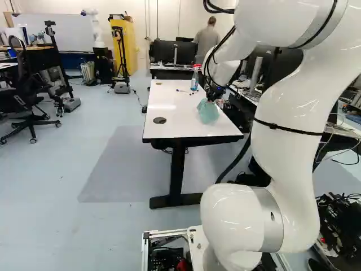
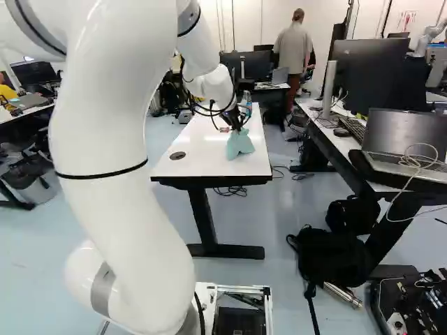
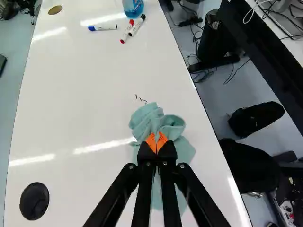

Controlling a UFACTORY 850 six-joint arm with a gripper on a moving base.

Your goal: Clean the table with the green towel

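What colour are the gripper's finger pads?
Orange; the pads show best in the wrist view, pinching the green towel.

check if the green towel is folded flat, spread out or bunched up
Bunched up: the towel is gathered in folds where the hand pinches it, its lower part draping loosely.

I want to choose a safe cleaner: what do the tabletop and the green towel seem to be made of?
The tabletop looks like glossy white laminate or coated board: smooth, with bright light streaks mirrored in it. The towel looks like soft, matte fabric, bunched in loose folds at the hand; whether cotton or microfibre, I cannot tell.
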